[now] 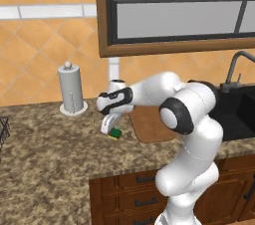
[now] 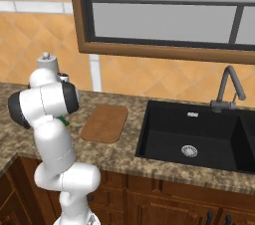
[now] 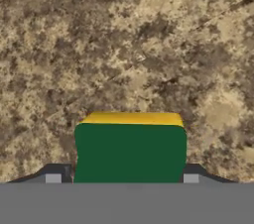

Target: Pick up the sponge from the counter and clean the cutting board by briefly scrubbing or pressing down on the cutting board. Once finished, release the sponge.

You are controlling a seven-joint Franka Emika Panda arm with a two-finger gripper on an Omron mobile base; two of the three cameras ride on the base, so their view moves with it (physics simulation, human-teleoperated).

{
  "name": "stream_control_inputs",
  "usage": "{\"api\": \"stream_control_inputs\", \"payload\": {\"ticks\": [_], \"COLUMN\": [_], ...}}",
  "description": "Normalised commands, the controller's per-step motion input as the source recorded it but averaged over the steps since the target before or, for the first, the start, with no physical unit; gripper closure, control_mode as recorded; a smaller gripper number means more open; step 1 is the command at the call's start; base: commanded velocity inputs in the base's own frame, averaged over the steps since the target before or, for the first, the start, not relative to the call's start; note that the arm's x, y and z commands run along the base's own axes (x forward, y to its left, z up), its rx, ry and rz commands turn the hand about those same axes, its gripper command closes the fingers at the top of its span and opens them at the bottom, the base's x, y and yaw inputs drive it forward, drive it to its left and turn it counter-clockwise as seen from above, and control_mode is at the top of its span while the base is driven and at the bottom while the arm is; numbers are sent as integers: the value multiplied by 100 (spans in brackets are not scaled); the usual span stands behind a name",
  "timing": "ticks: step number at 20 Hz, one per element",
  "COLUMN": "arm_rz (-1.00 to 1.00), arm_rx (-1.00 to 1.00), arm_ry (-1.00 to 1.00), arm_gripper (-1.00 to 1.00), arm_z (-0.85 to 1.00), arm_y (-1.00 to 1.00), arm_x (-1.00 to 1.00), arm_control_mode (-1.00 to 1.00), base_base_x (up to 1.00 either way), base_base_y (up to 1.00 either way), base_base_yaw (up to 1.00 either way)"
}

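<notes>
Now the gripper is down at the sponge on the counter, just beside the cutting board.

From the left base view, the white arm reaches low — its fingers point down at the granite, the small green-and-yellow sponge right at their tips, and the reddish board lies just off to the sink side of them; a paper towel holder stands farther back by the wall. From the right base view, the arm's own bulk covers the fingers, a sliver of green sponge shows beside it, and the cutting board sits between that and the black sink. From the hand view, the sponge sits squarely between the two fingertips, one flanking each side — whether they are squeezing it I cannot tell.
</notes>
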Motion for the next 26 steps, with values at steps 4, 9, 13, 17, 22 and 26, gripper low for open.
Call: {"api": "stream_control_inputs", "payload": {"ticks": [4, 9, 13, 17, 22, 26], "arm_rz": [2, 1, 0, -3, -33, -37], "arm_rx": [13, 11, 9, 0, 1, 12], "arm_ry": [-2, -1, 0, 5, 0, 3], "arm_gripper": [-100, -100, -100, -100, -100, -100], "arm_z": [24, 59, 97, 56, 27, 44], "arm_y": [-20, -39, -53, -66, -72, -34], "arm_x": [-12, -30, -39, -72, -96, -38], "arm_control_mode": [-100, -100, -100, -100, -100, -100], "base_base_x": [0, 0, 0, 0, 0, 0], "base_base_y": [0, 0, 0, 0, 0, 0], "base_base_yaw": [0, 0, 0, 0, 0, 0]}}
